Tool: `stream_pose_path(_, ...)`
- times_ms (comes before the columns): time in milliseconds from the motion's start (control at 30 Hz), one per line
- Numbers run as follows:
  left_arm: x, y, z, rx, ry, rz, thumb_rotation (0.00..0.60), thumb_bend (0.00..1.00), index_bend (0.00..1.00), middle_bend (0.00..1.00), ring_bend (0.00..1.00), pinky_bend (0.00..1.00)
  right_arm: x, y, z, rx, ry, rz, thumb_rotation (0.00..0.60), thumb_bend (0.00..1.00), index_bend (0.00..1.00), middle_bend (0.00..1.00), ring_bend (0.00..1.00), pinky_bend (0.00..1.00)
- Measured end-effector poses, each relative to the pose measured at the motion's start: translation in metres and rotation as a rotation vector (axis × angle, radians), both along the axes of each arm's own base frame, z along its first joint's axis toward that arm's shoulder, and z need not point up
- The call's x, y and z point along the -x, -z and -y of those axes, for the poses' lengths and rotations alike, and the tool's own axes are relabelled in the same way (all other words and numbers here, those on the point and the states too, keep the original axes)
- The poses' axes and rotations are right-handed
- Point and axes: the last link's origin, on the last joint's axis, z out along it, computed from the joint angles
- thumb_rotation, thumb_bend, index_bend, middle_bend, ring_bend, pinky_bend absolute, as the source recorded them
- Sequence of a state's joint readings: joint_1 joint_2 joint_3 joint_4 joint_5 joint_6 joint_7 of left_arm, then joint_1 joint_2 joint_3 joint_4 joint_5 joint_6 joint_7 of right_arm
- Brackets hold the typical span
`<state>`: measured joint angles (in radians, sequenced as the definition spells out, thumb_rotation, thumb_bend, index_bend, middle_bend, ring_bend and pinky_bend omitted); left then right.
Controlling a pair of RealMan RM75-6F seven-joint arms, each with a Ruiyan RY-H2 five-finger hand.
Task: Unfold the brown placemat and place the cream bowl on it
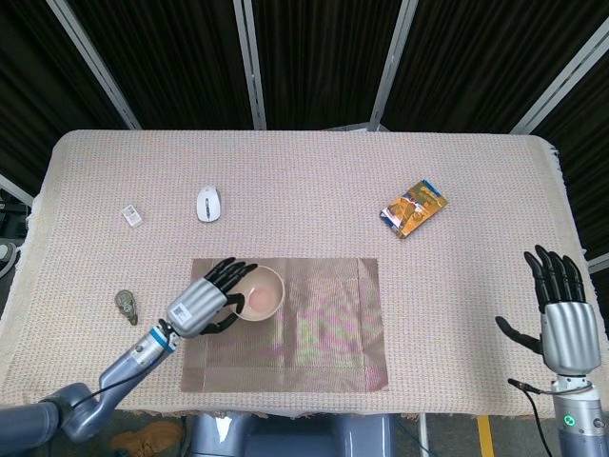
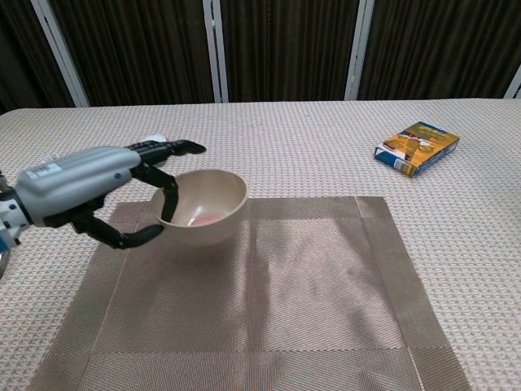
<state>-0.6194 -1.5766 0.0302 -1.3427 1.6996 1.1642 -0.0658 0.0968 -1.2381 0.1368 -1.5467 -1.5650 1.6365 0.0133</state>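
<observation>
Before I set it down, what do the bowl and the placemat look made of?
The cream bowl looks like glazed ceramic or hard plastic: smooth and matte, with a pinkish tint inside. The brown placemat looks like woven vinyl or similar fibre: a fine weave with shifting sheen.

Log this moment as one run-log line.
left hand: holds cream bowl over brown placemat | placemat: unfolded flat | right hand: open, idle
</observation>
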Motion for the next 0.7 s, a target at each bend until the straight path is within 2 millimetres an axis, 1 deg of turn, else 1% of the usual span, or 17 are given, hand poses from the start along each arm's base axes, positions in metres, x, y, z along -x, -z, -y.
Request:
stream_pose_path(133,-0.010,0.018,0.005,0.033,0.012,-0.022,0.600,0.44,0.62,0.00,0.00,0.00,0.002,-0.001,0.000,0.001,0.006,0.000,0.600,0.00,0.00,0.00,0.00,0.00)
stream_pose_path(267,-0.010,0.024,0.008,0.044,0.017,-0.036,0.600,0.43,0.62,0.00,0.00,0.00,0.003,-0.003,0.000,0.006,0.006,0.005,0.600,0.00,0.00,0.00,0.00,0.00)
stream_pose_path(300,-0.010,0.024,0.008,0.046,0.017,-0.037,0.600,0.42,0.62,0.00,0.00,0.00,0.003,-0.003,0.000,0.006,0.005,0.005,0.600,0.00,0.00,0.00,0.00,0.00)
stream_pose_path(333,-0.010,0.024,0.008,0.049,0.015,-0.037,0.600,0.38,0.61,0.00,0.00,0.00,0.003,-0.003,0.000,0.007,0.005,0.005,0.600,0.00,0.00,0.00,0.00,0.00)
stream_pose_path(367,-0.010,0.024,0.009,0.050,0.014,-0.035,0.600,0.29,0.59,0.00,0.00,0.00,0.003,-0.004,0.000,0.007,0.005,0.004,0.600,0.00,0.00,0.00,0.00,0.00)
stream_pose_path(400,-0.009,0.023,0.009,0.050,0.012,-0.036,0.600,0.16,0.54,0.00,0.00,0.00,0.003,-0.003,0.000,0.006,0.005,0.005,0.600,0.00,0.00,0.00,0.00,0.00)
stream_pose_path(433,-0.008,0.022,0.008,0.048,0.011,-0.038,0.600,0.09,0.49,0.00,0.00,0.00,0.003,-0.003,0.000,0.006,0.005,0.005,0.600,0.00,0.00,0.00,0.00,0.00)
stream_pose_path(467,-0.008,0.021,0.008,0.046,0.011,-0.042,0.600,0.02,0.38,0.00,0.00,0.00,0.003,-0.003,0.000,0.005,0.005,0.005,0.600,0.00,0.00,0.00,0.00,0.00)
stream_pose_path(500,-0.007,0.020,0.008,0.043,0.011,-0.045,0.600,0.00,0.25,0.00,0.00,0.00,0.003,-0.004,0.000,0.005,0.005,0.006,0.600,0.00,0.00,0.00,0.00,0.00)
stream_pose_path(567,-0.005,0.015,0.008,0.035,0.008,-0.049,0.600,0.00,0.08,0.00,0.00,0.00,0.003,-0.004,-0.001,0.006,0.003,0.007,0.600,0.00,0.00,0.00,0.00,0.00)
stream_pose_path(600,-0.004,0.013,0.008,0.031,0.005,-0.048,0.600,0.00,0.02,0.00,0.00,0.00,0.002,-0.004,-0.001,0.006,0.001,0.008,0.600,0.00,0.00,0.00,0.00,0.00)
stream_pose_path(700,0.000,0.002,0.008,0.008,-0.008,-0.046,0.600,0.00,0.00,0.00,0.00,0.00,0.002,-0.004,-0.002,0.005,-0.001,0.010,0.600,0.00,0.00,0.00,0.00,0.00)
